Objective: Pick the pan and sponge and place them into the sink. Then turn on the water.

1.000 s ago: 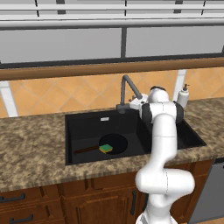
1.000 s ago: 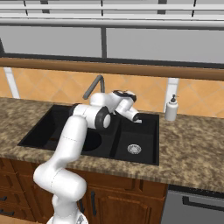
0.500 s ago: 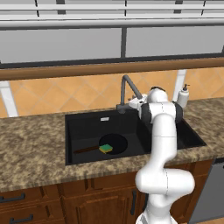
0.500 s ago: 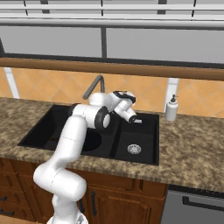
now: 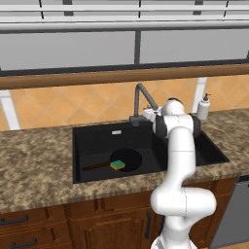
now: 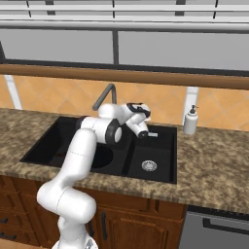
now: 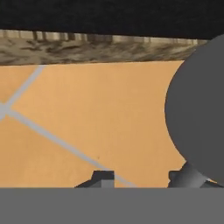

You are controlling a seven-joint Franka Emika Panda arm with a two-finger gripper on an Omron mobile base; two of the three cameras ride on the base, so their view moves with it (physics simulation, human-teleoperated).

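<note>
1. The pan (image 5: 127,159) sits in the large basin of the sink (image 5: 97,137), its handle pointing left.
2. The sponge (image 5: 117,165) lies on the pan.
3. The hand (image 6: 146,133) is up at the faucet (image 5: 141,98), close by the tiled wall.
4. Fingers (image 7: 102,178) stand a little apart; they grip nothing.

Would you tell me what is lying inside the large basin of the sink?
In the sink's large basin lies the pan, with the sponge on it. The arm hides the basin's right edge, and no drain shows there.
</note>
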